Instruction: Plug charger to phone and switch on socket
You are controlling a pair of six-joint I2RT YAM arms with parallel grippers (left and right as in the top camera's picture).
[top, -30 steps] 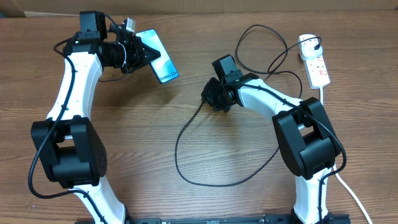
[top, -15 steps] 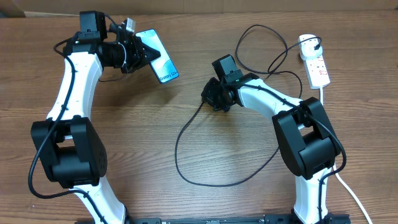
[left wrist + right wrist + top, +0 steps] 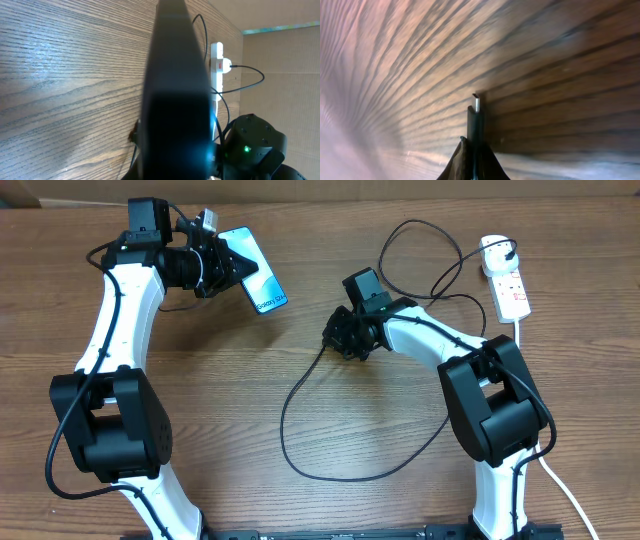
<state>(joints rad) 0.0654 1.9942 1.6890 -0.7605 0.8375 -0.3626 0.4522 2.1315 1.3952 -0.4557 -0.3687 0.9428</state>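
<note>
Phone: slim smartphone with light blue-teal screen (image 3: pixel 262 280), gripped by the left gripper (image 3: pixel 232 268) near the far-left corner.
Cable: long thin black cable (image 3: pixel 283 418), looping across the centre, one end at the right gripper (image 3: pixel 341 340).
Socket: small white elongated power strip (image 3: pixel 511 290), near the far-right corner.

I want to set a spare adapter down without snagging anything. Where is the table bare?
The table is bare between the left arm and the charger loop, below the phone, and again right of the socket. It is crowded from the right gripper to the socket, where the cable coils.
</note>
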